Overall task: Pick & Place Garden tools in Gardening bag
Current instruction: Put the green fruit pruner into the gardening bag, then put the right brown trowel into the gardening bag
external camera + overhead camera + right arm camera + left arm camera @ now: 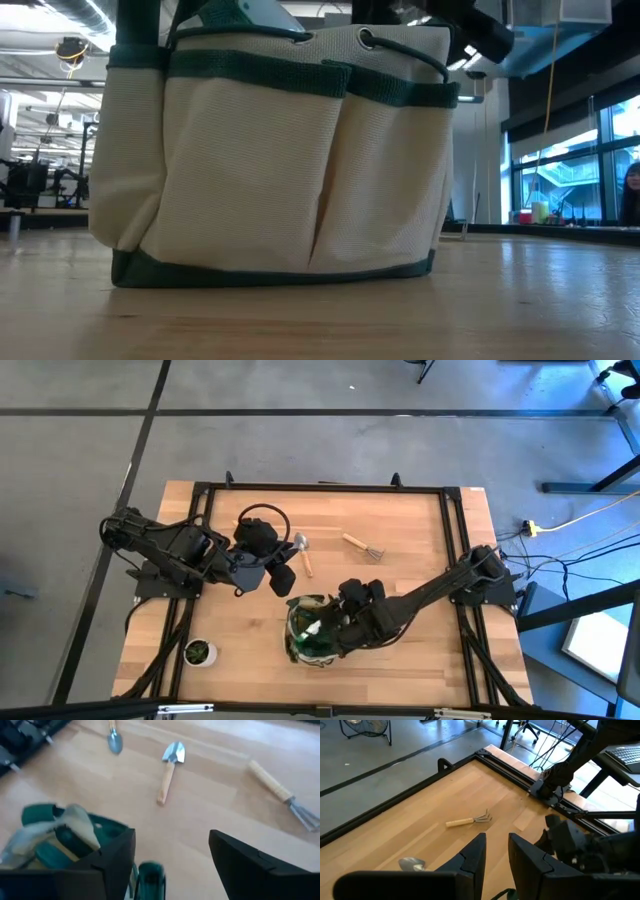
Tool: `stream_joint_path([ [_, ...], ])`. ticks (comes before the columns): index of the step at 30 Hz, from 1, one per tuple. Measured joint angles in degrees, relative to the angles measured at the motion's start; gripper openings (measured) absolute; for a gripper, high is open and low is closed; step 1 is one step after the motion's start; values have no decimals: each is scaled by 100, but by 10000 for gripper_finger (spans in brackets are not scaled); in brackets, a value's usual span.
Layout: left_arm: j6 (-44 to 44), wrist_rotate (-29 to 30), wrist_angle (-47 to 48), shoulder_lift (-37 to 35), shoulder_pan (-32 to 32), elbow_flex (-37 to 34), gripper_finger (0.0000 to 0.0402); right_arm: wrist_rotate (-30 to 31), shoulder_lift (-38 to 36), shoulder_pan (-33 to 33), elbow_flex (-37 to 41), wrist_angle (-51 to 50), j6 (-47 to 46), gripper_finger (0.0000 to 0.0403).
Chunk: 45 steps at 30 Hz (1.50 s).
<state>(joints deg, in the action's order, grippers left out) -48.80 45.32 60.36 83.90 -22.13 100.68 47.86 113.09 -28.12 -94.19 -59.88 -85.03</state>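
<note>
Here the right gripper hangs over the gardening bag, its jaws wide with nothing between them; the bag's green trim sits just below, at the mouth. To do this step well, lift straight up, clear of the loop handles, before swinging toward the trowel and the fork on the table (a second trowel lies near). The left gripper waits beyond the bag, jaws narrow and empty.

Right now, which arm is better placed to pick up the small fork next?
Probably the left: its gripper faces the fork over bare table. The right gripper is open over the gardening bag.
</note>
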Motion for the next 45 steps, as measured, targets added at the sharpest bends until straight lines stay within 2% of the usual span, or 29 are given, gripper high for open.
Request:
stream_joint_path([
  [13, 2, 0, 120, 0, -1, 0, 77, -62, -395, 110, -4, -313, 262, 217],
  [15, 6, 1, 120, 0, 0, 0, 77, -272, -395, 134, -2, -336, 269, 207],
  [20, 68, 10, 127, 1, 0, -2, 77, -1394, -414, 346, -4, -256, 436, 179],
  [28, 111, 19, 127, 2, -2, -2, 77, -2093, -417, 504, -9, -252, 631, 139],
  [37, 114, 212, 131, 2, -132, -2, 77, -2308, -430, 499, -12, -233, 794, 102],
  [45, 114, 271, 133, 2, -146, -4, 77, -2282, -434, 499, -483, -338, 1233, 97],
])
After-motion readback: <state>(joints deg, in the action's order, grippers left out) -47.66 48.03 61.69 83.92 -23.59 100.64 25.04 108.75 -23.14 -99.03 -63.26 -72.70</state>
